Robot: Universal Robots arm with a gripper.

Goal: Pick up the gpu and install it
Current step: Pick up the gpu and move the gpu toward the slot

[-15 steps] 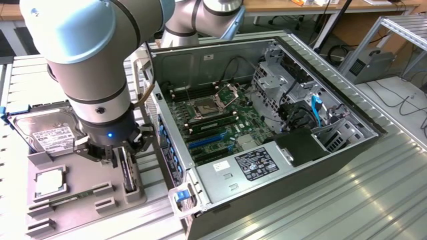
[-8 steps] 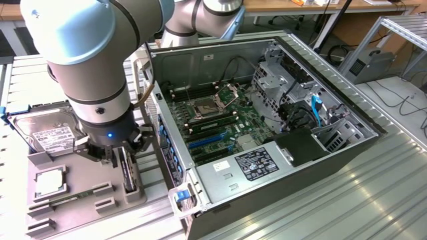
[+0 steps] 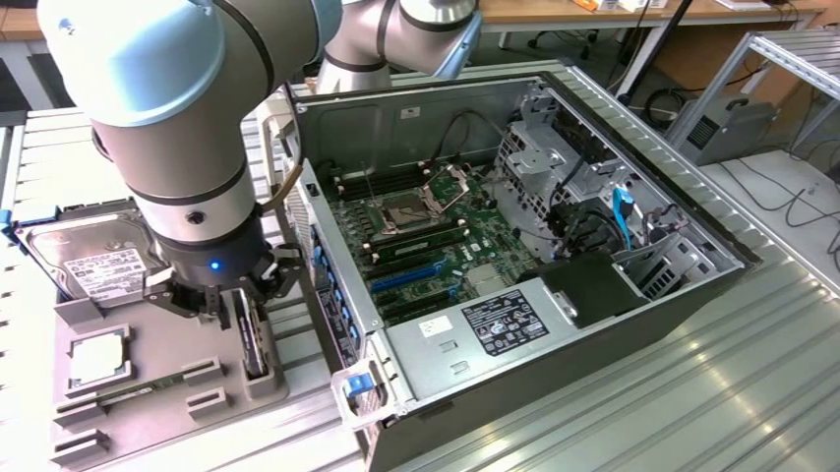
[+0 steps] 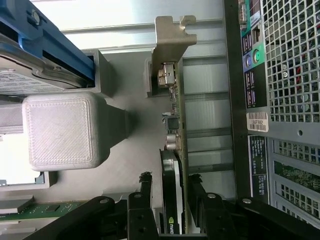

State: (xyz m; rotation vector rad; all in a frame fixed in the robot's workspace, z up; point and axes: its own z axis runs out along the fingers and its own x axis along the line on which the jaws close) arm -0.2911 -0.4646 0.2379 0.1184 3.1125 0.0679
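Observes tool (image 4: 170,179) half-open, astride but not yet clamping gpu (image 4: 176,125) standing on edge in holder (image 4: 120,165) beside case (image 4: 295,65); recommends centring, closing squarely on both faces, lifting straight.

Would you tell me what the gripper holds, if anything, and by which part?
Cannot be told: the gripper straddles the slim black expansion card away from its silver bracket, but a grip is unconfirmed.

My exterior camera looked down on the computer case (image 3: 393,128) and gpu (image 3: 251,344); my wrist camera hung close over that gpu.
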